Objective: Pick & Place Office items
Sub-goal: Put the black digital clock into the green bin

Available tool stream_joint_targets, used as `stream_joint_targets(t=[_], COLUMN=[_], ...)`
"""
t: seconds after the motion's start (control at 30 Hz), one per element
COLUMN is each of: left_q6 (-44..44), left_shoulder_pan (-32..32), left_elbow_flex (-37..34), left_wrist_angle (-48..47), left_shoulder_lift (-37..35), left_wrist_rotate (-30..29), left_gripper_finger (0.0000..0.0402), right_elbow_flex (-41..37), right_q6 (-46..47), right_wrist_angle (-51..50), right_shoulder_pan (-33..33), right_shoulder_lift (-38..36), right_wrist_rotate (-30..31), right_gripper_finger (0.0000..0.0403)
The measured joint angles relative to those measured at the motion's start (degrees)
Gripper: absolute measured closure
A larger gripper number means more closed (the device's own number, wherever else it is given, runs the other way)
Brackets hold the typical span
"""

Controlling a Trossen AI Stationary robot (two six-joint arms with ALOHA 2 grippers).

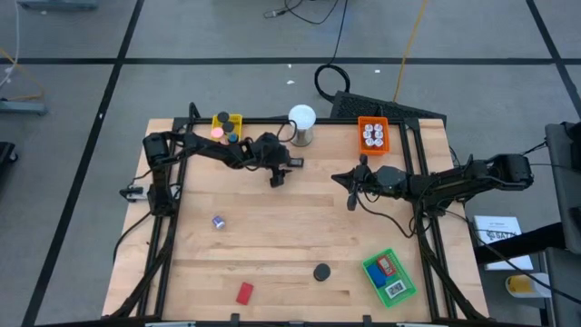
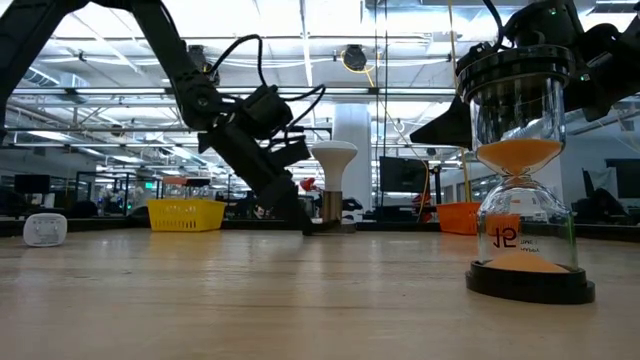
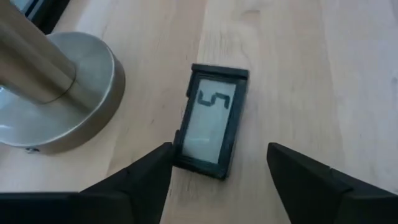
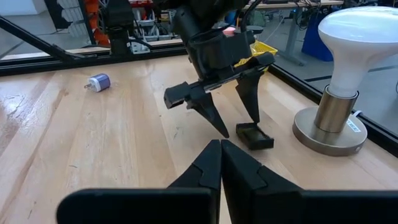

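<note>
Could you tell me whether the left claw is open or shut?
Open: the left claw has its fingers spread, straddling the small black display lying flat on the table.

"5" on black display block [image 3: 210,118]

The lamp [image 3: 43,93] was cut off in the left wrist view; the yellow tray's [image 1: 227,121] contents were too small to identify; the hourglass [image 2: 525,170] hid part of the right arm.

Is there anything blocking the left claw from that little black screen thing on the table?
Nothing visible does. The left gripper is open right over the small black display, one finger on each side. The lamp's metal base stands beside it, not between.
</note>
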Motion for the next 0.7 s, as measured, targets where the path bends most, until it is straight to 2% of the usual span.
stream_joint_targets(t=[0.17, 0.53, 0.7], left_q6=[0.3, -0.8, -11.4], left_shoulder_pan=[-0.8, -4.3, -6.9], left_elbow_flex=[0.1, 0.1, -0.1], left_wrist_angle=[-0.3, -3.3, -5.1], left_shoulder_lift=[0.0, -1.1, -4.6], left_wrist_rotate=[-2.1, -2.4, -3.4], left_gripper_finger=[0.0161, 0.0188, 0.0174], right_elbow_flex=[0.0, 0.0, 0.0], right_q6=[-0.2, -0.2, -0.2], right_wrist_angle=[0.0, 0.0, -0.1], right_shoulder_pan=[0.0, 0.0, 0.0], right_shoulder_lift=[0.0, 0.0, 0.0], right_wrist_rotate=[0.0, 0.0, 0.0], right_gripper_finger=[0.0402, 0.0403, 0.0403])
